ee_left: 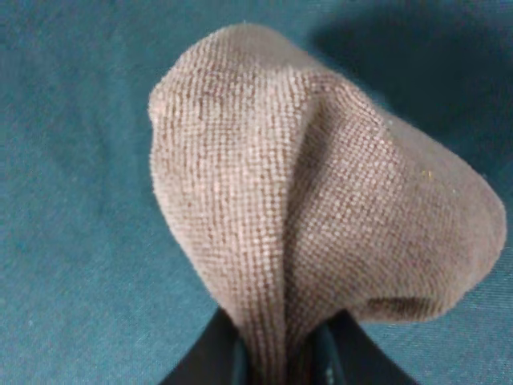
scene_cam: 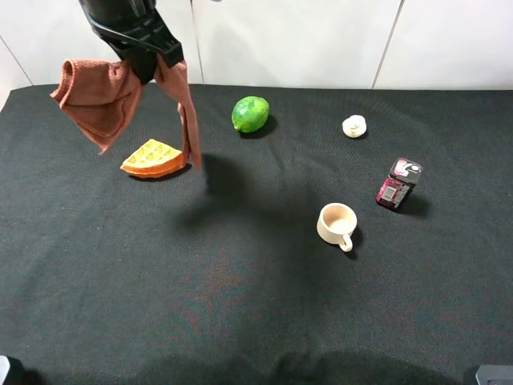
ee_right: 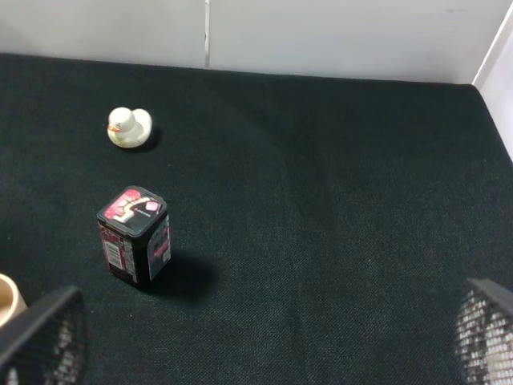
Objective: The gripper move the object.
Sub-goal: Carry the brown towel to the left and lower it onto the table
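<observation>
Up at the far left of the high view, my left gripper (scene_cam: 149, 67) hangs above the black table (scene_cam: 240, 313) with a brown towel (scene_cam: 100, 96) pinched in it. The towel is clear of the surface: one bunched mass droops to the left, and a long strip dangles on the right. Below it lies a waffle wedge (scene_cam: 152, 158), and the strip's end crosses the wedge's right tip in this view. Farther right, well apart from each other, sit a green lime (scene_cam: 250, 114), a small white duck (scene_cam: 353, 126), a dark tin (scene_cam: 398, 184) and a cream cup (scene_cam: 337, 223) with its handle towards the near edge.

From my left wrist, the towel (ee_left: 304, 200) fills most of the picture as a rounded fold. Its lower end runs down between my two dark fingers (ee_left: 200, 365), which are clamped on it.

From my right wrist, my right gripper (ee_right: 260, 341) is spread wide, one meshed finger (ee_right: 40, 337) at each lower corner, with nothing between them. Beyond stands the tin (ee_right: 135, 235), upright, with the duck (ee_right: 128, 127) farther off and the cup's rim (ee_right: 8, 298) just showing at the edge.
</observation>
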`<state>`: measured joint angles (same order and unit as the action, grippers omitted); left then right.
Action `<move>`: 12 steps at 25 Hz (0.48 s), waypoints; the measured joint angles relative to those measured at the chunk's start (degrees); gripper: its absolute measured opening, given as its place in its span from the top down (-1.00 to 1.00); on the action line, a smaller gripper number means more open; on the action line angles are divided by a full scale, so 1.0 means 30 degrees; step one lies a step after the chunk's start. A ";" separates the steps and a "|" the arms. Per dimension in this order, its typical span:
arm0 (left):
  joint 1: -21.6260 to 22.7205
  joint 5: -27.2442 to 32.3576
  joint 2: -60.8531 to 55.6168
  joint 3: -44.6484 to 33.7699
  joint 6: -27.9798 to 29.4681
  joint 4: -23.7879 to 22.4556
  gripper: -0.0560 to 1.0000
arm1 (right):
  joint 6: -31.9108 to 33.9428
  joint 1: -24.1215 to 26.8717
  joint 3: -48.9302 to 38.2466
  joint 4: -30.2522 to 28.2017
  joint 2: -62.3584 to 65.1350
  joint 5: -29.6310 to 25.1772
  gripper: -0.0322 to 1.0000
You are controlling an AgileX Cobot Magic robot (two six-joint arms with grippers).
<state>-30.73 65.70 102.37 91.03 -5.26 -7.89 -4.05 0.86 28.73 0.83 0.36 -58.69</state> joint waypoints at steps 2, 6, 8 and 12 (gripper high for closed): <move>0.0269 0.0046 0.0000 0.0000 0.0032 -0.0017 0.56 | 0.0000 0.0000 0.0000 0.0000 0.0000 0.0000 -0.41; 0.0781 0.0088 0.0000 0.0137 0.0021 -0.0017 0.56 | 0.0000 0.0000 0.0000 0.0000 0.0000 0.0000 -0.41; 0.0958 0.0183 0.0000 0.0455 0.0021 -0.0069 0.56 | 0.0000 0.0000 0.0000 0.0000 0.0000 0.0000 -0.41; 0.1022 0.0472 -0.0015 0.1420 0.0021 -0.0625 0.56 | 0.0000 0.0000 0.0000 0.0000 0.0000 0.0000 -0.41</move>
<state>-27.67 67.11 102.32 95.29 -5.20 -9.77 -4.05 0.86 28.73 0.83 0.36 -58.69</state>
